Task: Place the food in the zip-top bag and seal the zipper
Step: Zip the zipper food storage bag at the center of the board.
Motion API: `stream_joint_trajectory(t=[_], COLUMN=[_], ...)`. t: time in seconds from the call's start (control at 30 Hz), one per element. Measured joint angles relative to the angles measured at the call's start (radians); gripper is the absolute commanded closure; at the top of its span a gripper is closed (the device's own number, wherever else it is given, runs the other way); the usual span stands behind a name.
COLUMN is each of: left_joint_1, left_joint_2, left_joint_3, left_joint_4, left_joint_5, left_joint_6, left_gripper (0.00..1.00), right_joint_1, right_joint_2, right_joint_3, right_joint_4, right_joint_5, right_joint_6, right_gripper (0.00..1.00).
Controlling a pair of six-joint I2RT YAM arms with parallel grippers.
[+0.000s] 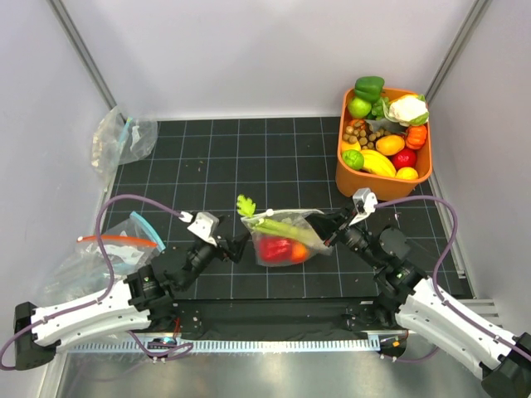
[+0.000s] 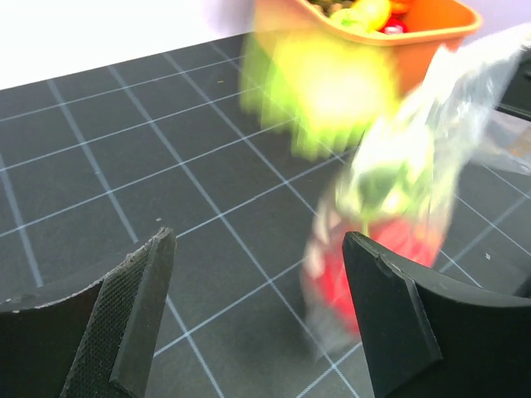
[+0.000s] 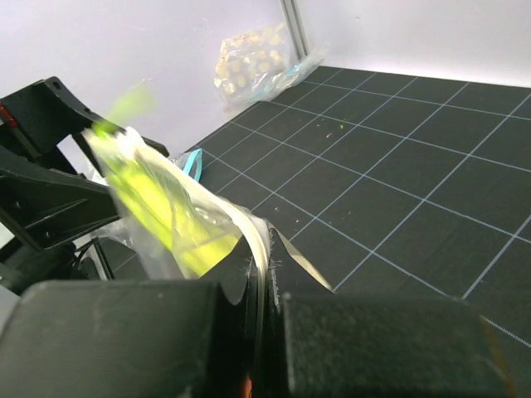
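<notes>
Right now I am pinching the right edge of the clear, white-dotted zip-top plastic bag (image 1: 310, 222) with my right end effector (image 1: 326, 235), its fingers pressed together on the film. The bag is hanging at the centre of the overhead view, above the black gridded surface (image 1: 249, 157). My left end effector (image 1: 236, 247) is hovering just beside the bag's left edge, fingers spread and gripping nothing. The long pale-green celery stalk (image 1: 280, 225) is lying across the bag's upper part, with its leafy end poking out toward the upper left. The two glossy rounded toy items, one red and one orange, are resting inside, lower down. I am judging the loading nearly finished and the sealing not yet begun. Next I should be tucking the leaves in, then closing my left fingers on the mouth and pressing along the zipper, which I cannot make out here.
</notes>
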Motion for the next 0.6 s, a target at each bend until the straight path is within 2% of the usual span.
stream_joint_trajectory(t=[0.37, 0.6], left_joint_1=[0.000, 0.000], left_joint_2=[0.010, 0.126], left_joint_3=[-0.031, -0.031], left_joint_4=[0.099, 0.168], left_joint_5=[0.175, 0.276], left_joint_6=[0.048, 0.074], left_gripper=[0.15, 0.14], right_joint_1=[0.000, 0.000], right_joint_2=[0.000, 0.045], right_joint_3=[0.023, 0.043], right_joint_4=[-0.004, 0.008], right_joint_5=[-0.075, -0.156], right_joint_6=[-0.002, 0.005], right_gripper=[0.99, 0.99])
